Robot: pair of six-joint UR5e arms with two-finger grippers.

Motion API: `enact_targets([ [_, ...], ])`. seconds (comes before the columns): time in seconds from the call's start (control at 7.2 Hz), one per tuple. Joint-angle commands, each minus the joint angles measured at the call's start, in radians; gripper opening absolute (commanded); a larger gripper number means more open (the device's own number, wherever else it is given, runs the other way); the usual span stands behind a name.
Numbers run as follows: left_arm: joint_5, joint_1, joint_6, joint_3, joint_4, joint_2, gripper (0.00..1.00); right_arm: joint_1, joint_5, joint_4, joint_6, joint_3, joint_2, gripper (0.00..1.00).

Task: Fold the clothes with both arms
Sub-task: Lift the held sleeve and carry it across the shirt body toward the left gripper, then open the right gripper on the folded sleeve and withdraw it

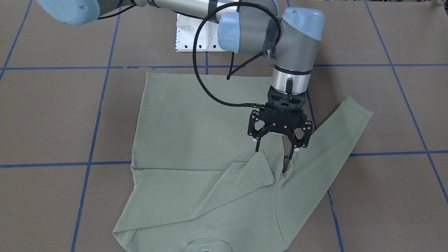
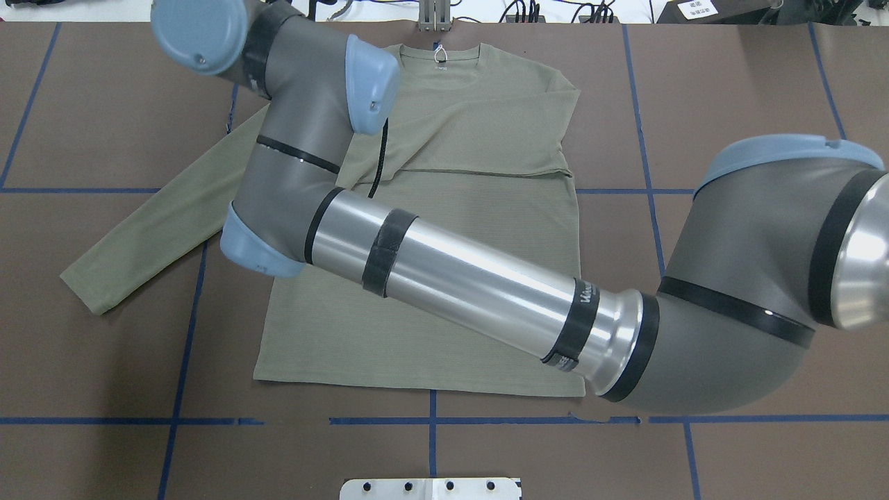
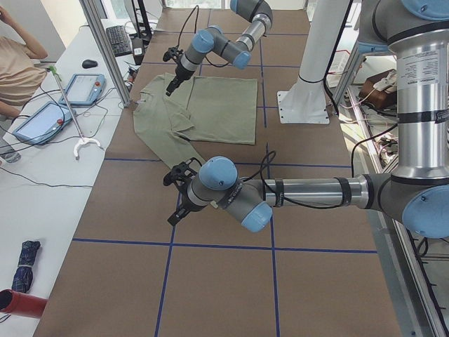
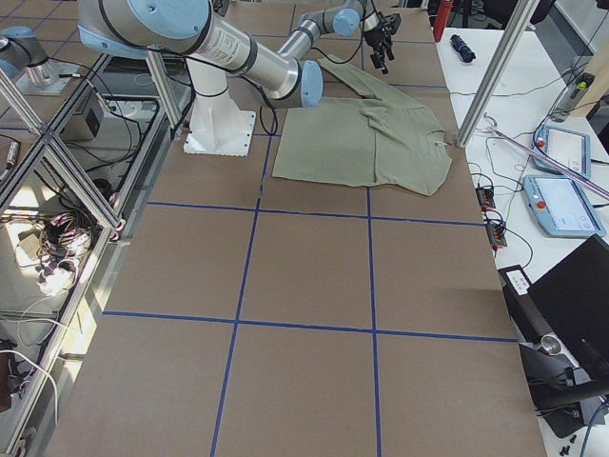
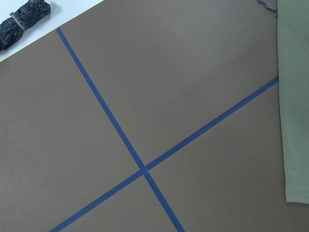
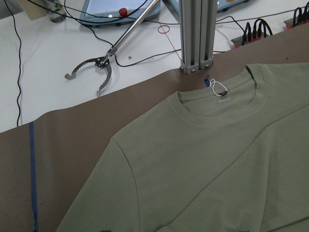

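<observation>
The clothes are one sage-green long-sleeved shirt (image 1: 196,140) lying flat, its collar toward the table's far edge (image 2: 472,229). One sleeve is folded across the chest, its cuff (image 1: 262,164) near the armpit. The other sleeve (image 1: 343,140) lies spread outward. My right arm (image 2: 458,271) reaches across the shirt. Its gripper (image 1: 271,160) is open and points down, with one fingertip (image 1: 284,169) above a crease at the armpit. A white hang tag (image 6: 219,88) shows at the neck. My left gripper (image 3: 172,200) hovers over bare table beside the spread sleeve (image 5: 294,96); it is open.
The white pedestal base (image 1: 196,35) stands behind the hem. An aluminium post (image 6: 195,34) rises just beyond the collar, with a reach tool (image 6: 96,67) and cables on the white bench. A folded umbrella (image 5: 24,21), tablets (image 4: 561,181) and a seated person (image 3: 14,63) are off the mat.
</observation>
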Motion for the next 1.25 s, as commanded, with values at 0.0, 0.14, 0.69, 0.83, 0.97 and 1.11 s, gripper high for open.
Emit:
enact_targets([
  [0.0, -0.002, 0.012, -0.116, -0.013, -0.193, 0.021, 1.00, 0.120, 0.255, -0.186, -0.179, 0.209, -0.084, 1.00],
  [0.14, 0.007, 0.091, -0.216, -0.036, -0.206, 0.020, 1.00, 0.189, 0.381, -0.208, -0.279, 0.401, -0.250, 1.00],
  [0.69, 0.238, 0.390, -0.423, -0.189, -0.281, 0.193, 1.00, 0.497, 0.656, -0.208, -0.929, 0.940, -0.941, 1.00],
  [0.83, 0.358, 0.555, -0.466, -0.191, -0.281, 0.189, 1.00, 0.554, 0.704, -0.205, -1.034, 1.002, -1.070, 1.00],
  [0.97, 0.488, 0.700, -0.538, -0.191, -0.281, 0.181, 1.00, 0.597, 0.728, -0.201, -1.120, 1.057, -1.190, 1.00],
  [1.11, 0.515, 0.780, -0.575, -0.185, -0.280, 0.183, 1.00, 0.611, 0.730, -0.198, -1.136, 1.114, -1.276, 1.00],
])
